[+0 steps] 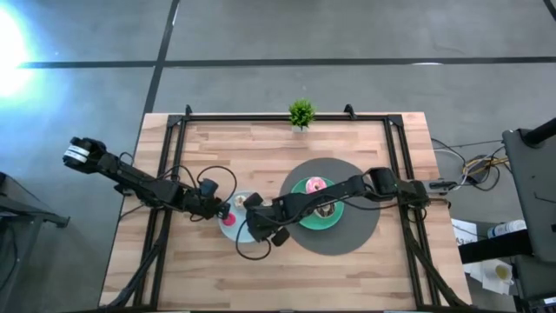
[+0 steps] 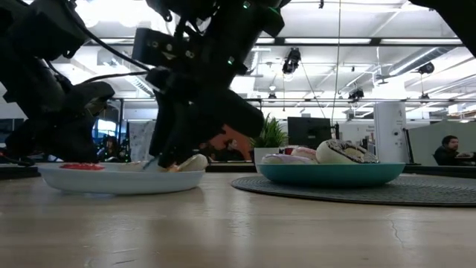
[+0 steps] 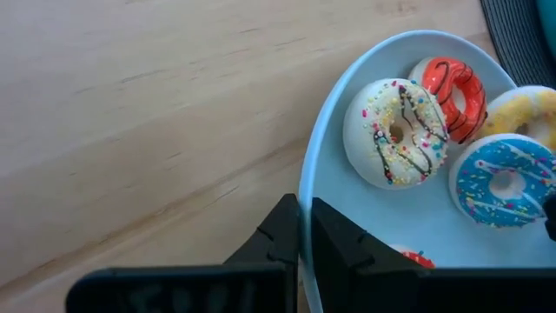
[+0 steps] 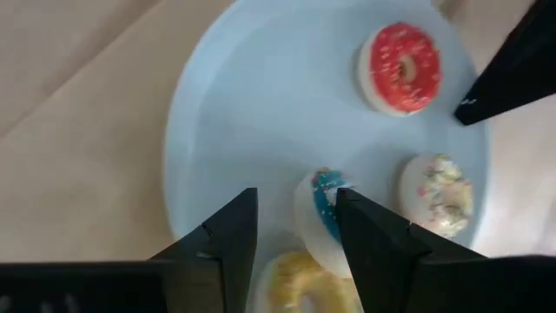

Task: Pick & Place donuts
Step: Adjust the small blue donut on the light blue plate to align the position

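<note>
Right wrist view: a blue-iced donut [image 4: 320, 217] is seen standing between the spread fingers of the right gripper [image 4: 295, 228], low over the light-blue plate [image 4: 234, 113]; whether it is pinched or only straddled cannot be told, but the placing suggests a grasp about to close. Around it on the same plate lie a yellow donut [image 4: 295, 283] just beside it, a white sprinkled donut [image 4: 437, 195] and a red donut [image 4: 401, 68] farther off, spaced so that each keeps its own patch of plate. In the left wrist view the same group is shown, with an orange striped donut [image 3: 456, 91] touching the white one. The left gripper [image 3: 304, 228] is held at the plate's rim with its fingers closed on it, apparently holding the plate steady. In the high view the light-blue plate sits left of centre, and to its right a green plate [image 1: 334, 219] rests on a round dark mat [image 1: 356, 239], carrying a pink donut [image 1: 316, 184] and at least one more. A small potted plant [image 1: 301, 113] stands at the far edge of the table [image 1: 261, 143].
</note>
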You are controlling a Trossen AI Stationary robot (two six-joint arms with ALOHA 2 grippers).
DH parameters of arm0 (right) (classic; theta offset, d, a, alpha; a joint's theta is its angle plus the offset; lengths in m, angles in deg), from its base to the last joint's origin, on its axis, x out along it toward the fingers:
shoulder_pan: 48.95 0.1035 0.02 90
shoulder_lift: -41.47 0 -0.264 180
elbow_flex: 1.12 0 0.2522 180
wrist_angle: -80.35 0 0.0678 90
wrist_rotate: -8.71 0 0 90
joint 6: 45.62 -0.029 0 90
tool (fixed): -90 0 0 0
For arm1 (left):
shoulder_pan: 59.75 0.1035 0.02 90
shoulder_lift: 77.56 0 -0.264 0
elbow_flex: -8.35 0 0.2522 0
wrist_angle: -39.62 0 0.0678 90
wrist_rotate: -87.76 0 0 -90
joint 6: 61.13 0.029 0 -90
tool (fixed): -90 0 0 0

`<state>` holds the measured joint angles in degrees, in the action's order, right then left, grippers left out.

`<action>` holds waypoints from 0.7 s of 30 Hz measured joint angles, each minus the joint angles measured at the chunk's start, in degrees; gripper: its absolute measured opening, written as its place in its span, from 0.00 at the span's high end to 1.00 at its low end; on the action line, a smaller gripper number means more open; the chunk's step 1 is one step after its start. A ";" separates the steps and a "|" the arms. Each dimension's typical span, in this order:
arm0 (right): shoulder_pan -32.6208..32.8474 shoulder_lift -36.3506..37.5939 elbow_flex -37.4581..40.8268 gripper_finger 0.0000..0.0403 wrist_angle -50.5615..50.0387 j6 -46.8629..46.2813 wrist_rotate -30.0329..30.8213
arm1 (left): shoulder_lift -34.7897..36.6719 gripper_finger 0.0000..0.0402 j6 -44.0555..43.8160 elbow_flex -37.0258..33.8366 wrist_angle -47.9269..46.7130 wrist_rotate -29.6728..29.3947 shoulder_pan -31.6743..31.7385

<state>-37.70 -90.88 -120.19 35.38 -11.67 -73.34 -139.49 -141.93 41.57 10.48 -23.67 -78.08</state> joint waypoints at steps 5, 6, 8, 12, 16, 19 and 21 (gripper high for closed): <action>0.21 0.02 -1.08 0.63 0.13 1.12 0.17 | 0.00 1.00 0.22 0.00 0.09 0.85 0.00; 0.23 0.02 -1.00 0.63 0.15 1.10 0.17 | 0.00 1.00 0.22 0.00 0.10 0.85 0.00; 0.14 0.02 -0.41 0.62 0.09 1.18 0.17 | 0.00 1.00 0.22 0.00 0.12 0.85 0.00; 0.04 0.02 0.39 0.62 0.10 1.16 0.18 | 0.00 1.00 0.22 0.00 0.20 0.85 0.00; 0.10 0.02 0.78 0.63 0.11 1.21 0.15 | 0.00 1.00 0.20 0.00 0.25 0.83 0.00; 0.00 0.02 0.78 0.64 0.31 1.31 0.15 | 0.00 1.00 0.22 0.00 0.29 0.83 0.00; -0.21 0.02 0.98 0.65 0.55 2.06 0.11 | 0.00 1.00 0.22 0.00 0.39 0.82 0.00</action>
<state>-37.91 -90.86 -119.21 35.93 -9.61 -73.23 -139.49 -141.70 41.57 10.86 -22.84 -78.08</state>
